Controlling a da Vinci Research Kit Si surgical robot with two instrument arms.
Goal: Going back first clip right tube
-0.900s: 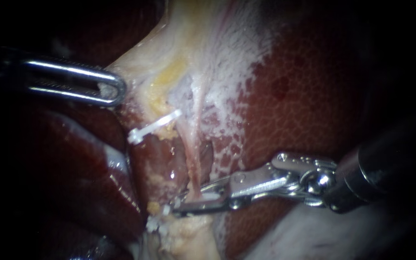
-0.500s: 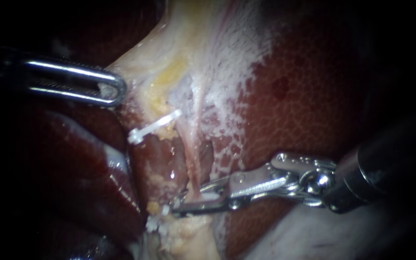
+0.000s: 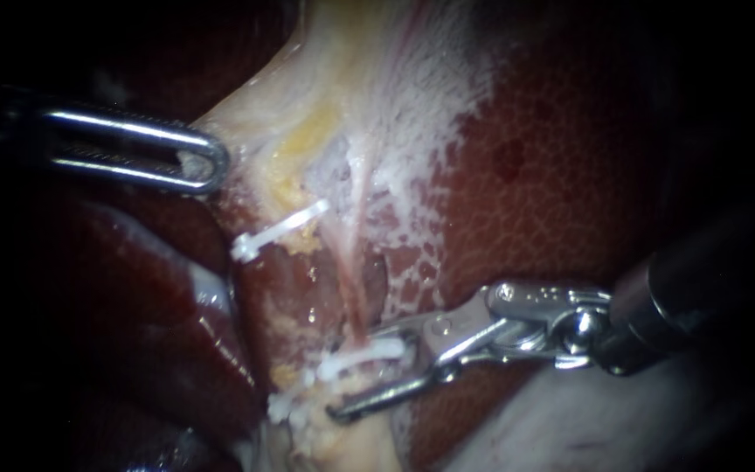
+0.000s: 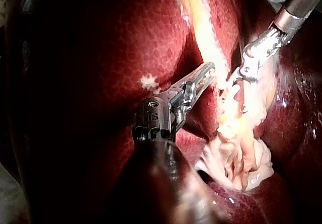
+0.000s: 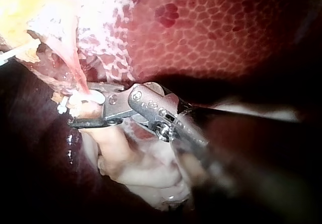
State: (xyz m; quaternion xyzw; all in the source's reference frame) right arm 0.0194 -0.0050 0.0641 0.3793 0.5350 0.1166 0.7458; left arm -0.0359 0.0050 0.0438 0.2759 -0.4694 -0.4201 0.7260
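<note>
Endoscope view, clip [image 3: 367,354]: white, seated across the right tube [image 3: 356,293], low in the field, between the jaws of the right instrument [image 3: 356,378].
Endoscope view, right instrument: jaws parted with a clear gap, nothing gripped; the clip lies close under the upper jaw.
Endoscope view, handling (judged): the clip is small, light and stiff. The tube it sits on is thin, soft, wet and easily torn. No fresh hold on either is advised. If the clip must be steadied, it should be held at its free end, never by the tube.
Endoscope view, axis: the clip's long axis runs crosswise, roughly in line with the jaws. The tube passes up-and-down through it at about a right angle.
Endoscope view, left instrument [image 3: 210,162]: closed on pale tissue [image 3: 246,131], well apart from the clip; a second clip [image 3: 277,229] lies between them.
Left wrist view: left instrument [image 4: 204,78] closed at the pale tissue [image 4: 236,138]; right instrument [image 4: 249,70] just ahead; clip not made out.
Right wrist view: clip [image 5: 86,98] sits within the open jaws of the right instrument [image 5: 83,108]; the tube [image 5: 75,73] enters it from ahead, with the liver [image 5: 211,32] beyond.
</note>
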